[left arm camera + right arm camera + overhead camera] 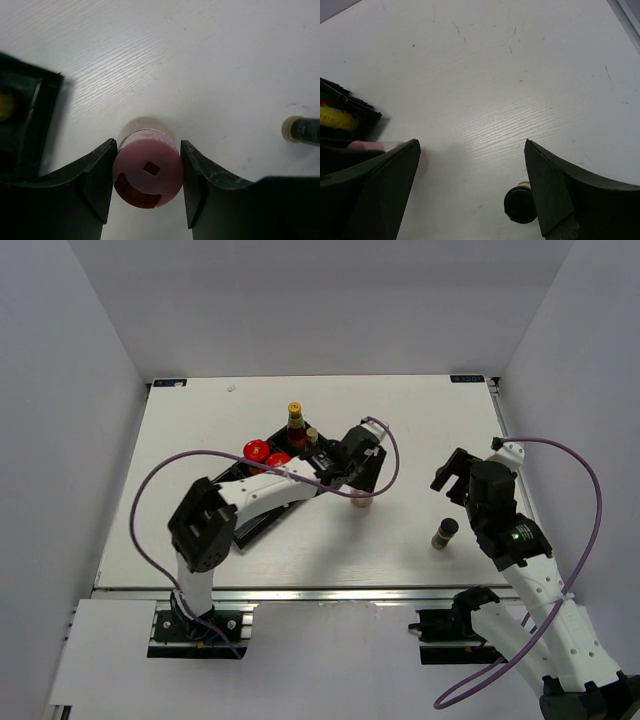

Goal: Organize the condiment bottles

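Jaws of the left gripper pressed both sides of the pink-capped bottle, which looked to be lifted off the table just right of the tray. Right gripper gaped wide, holding nothing, above the shaker. Two jars and a tall bottle sat in the tray. Pickup of the pink-capped bottle seemed in hand; next called for a carry over the tray wall to a free compartment.
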